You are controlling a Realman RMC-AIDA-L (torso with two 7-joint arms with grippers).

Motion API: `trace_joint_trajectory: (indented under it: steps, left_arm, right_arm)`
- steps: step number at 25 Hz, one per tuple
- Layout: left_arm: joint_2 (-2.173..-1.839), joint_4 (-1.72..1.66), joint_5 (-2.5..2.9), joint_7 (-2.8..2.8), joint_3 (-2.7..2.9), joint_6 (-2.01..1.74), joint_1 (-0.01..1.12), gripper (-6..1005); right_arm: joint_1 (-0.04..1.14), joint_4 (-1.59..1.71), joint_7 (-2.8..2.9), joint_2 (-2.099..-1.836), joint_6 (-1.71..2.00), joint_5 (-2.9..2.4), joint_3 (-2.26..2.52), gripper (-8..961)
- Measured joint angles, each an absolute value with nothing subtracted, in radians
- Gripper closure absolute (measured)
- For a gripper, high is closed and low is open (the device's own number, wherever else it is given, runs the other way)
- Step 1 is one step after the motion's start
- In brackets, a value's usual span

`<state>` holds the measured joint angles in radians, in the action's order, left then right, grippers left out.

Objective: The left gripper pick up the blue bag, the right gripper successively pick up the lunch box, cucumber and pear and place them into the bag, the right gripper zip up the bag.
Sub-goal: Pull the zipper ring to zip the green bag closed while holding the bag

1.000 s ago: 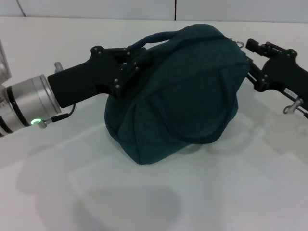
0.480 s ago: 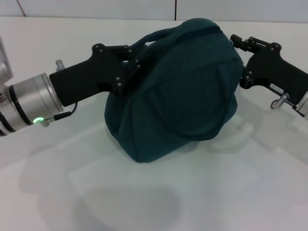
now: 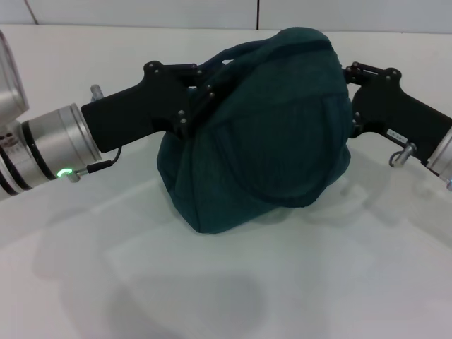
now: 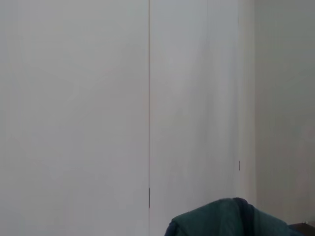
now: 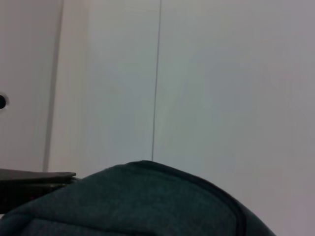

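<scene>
zipping step by the look of it: the dark teal-blue soft fabric bag [image 3: 261,134] sits bulging on the white counter [image 3: 212,282], no lunch box, cucumber or pear visible outside it, so they are probably inside already. left claw [image 3: 206,79] is at the bag's upper left side by the dark handle strap [image 3: 233,55], seems to be pinching strap or fabric there but the fingertips are buried in cloth, so cannot tell for sure. right claw [image 3: 347,74] is pressed up against the bag's upper right end near the top seam; cannot tell if it is spread or pressed together. zipper and pull not visible. next move likely needs the right claw to catch the pull and draw it along the top seam while the left steadies the bag. writing: small white sticker on right claw body, unreadable; no brand seen on bag.
</scene>
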<state>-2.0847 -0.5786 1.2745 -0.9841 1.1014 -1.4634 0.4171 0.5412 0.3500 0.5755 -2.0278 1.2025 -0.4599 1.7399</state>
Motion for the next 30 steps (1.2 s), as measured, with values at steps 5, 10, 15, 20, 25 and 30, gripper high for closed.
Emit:
trace_joint_trajectory:
  steps: [5,10,15,20,25,30]
  left_arm:
    - [-2.085,-0.578,1.273,-0.974,1.101,-1.463,0.417,900]
    - [-2.085,-0.578,1.271,-0.974,1.101,-1.463,0.417,893]
    - [-2.085,-0.576,1.268,-0.974,1.097,-1.460,0.417,886]
    - [-2.085,-0.566,1.267,-0.979,1.067,-1.459,0.418,879]
    - [-2.085,-0.566,1.267,-0.981,1.058,-1.459,0.421,872]
    - [-2.084,-0.563,1.267,-0.982,1.058,-1.459,0.422,866]
  right_arm:
    - [0.529,0.345,0.565,-2.028,1.207,-0.458,1.737,703]
    - [0.507,0.351,0.551,-2.028,1.222,-0.449,1.721,814]
    - [0.491,0.339,0.552,-2.027,1.216,-0.397,1.721,923]
    - [0.470,0.324,0.557,-2.024,1.205,-0.378,1.717,948]
    - [0.459,0.312,0.592,-2.019,1.185,-0.380,1.710,948]
    - [0.458,0.288,0.622,-2.015,1.166,-0.387,1.711,947]
